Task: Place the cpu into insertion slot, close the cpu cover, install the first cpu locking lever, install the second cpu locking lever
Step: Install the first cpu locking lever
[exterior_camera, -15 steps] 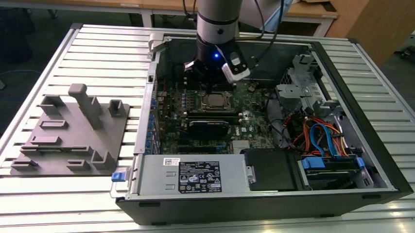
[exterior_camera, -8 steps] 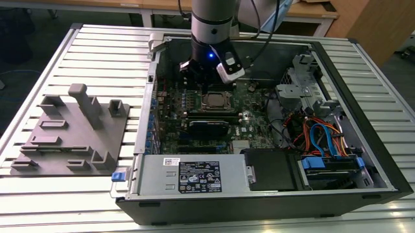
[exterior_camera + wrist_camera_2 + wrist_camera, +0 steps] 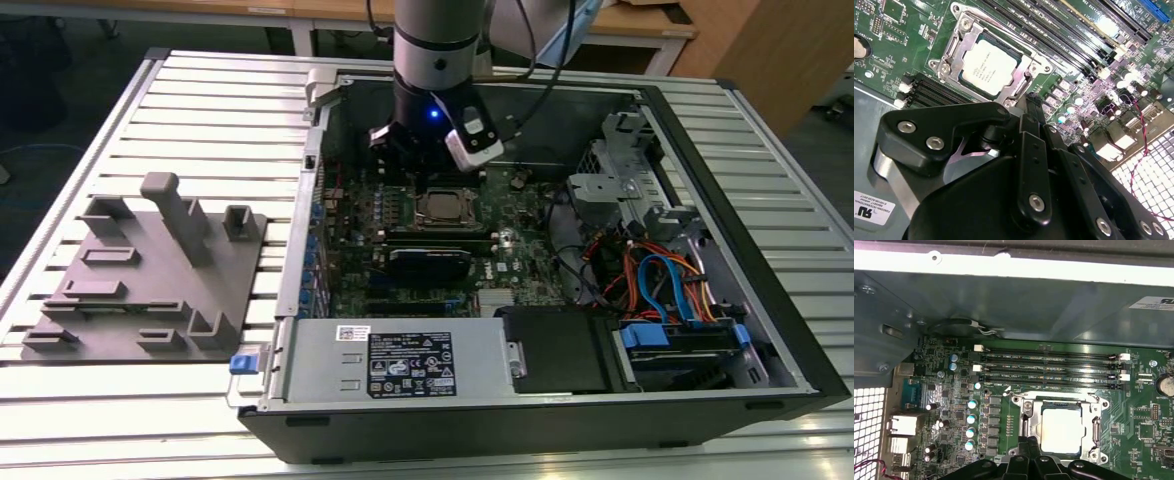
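Exterior view, nine o'clock: a grey moulded fixture (image 3: 147, 280) with upright pegs is lying flat on the slatted desk (image 3: 160, 90), apart from the computer case (image 3: 534, 430). The case is lying open on its side, filling the centre and three o'clock.

At twelve o'clock the arm (image 3: 438, 40) is reaching down into the case. The end effector (image 3: 416, 165) is hanging over the green circuit board (image 3: 514, 255), just at twelve o'clock of the insertion slot (image 3: 418, 200). In both wrist views the end effector (image 3: 1030, 102) (image 3: 1029, 442) is showing its fingers drawn together with nothing between them. The tips are sitting near the slot's edge; contact cannot be told.

The cpu (image 3: 441, 207) is resting in the slot, its pale face up. The second wrist view is showing the cpu (image 3: 989, 67) framed by the cpu cover (image 3: 956, 50), which is lying flat around it. The first wrist view is showing the same chip (image 3: 1063, 430), with long black memory slots (image 3: 1049, 365) running beside the socket. Whether the locking levers are latched cannot be told.

Towards three o'clock in the exterior view, orange and blue cables (image 3: 654, 280) are looping beside a metal drive cage (image 3: 621, 175).
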You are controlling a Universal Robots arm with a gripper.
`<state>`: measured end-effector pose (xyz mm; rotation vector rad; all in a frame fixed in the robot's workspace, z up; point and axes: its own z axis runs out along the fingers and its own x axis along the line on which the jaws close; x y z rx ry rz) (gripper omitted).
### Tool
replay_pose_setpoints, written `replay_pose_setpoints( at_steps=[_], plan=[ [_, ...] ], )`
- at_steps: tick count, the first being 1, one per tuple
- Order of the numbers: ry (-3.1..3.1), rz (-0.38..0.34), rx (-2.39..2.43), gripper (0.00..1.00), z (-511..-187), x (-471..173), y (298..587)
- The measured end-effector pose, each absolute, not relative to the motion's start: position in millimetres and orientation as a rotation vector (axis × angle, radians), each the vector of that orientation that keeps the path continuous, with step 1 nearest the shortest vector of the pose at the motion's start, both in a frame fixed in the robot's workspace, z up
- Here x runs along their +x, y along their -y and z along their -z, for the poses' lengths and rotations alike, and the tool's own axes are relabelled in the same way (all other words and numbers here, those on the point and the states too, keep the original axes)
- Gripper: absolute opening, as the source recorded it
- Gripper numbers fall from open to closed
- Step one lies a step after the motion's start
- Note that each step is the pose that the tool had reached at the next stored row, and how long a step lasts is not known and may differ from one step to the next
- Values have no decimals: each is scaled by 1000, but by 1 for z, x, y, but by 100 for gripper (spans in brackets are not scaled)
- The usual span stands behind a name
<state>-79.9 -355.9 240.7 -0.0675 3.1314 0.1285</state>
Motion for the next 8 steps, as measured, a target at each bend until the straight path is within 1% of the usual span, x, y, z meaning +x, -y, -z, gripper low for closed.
replay_pose_setpoints(
  at_steps=[8],
  plan=[
    [-3131, -129, -67, 10, -243, -85, 355]
  ],
)
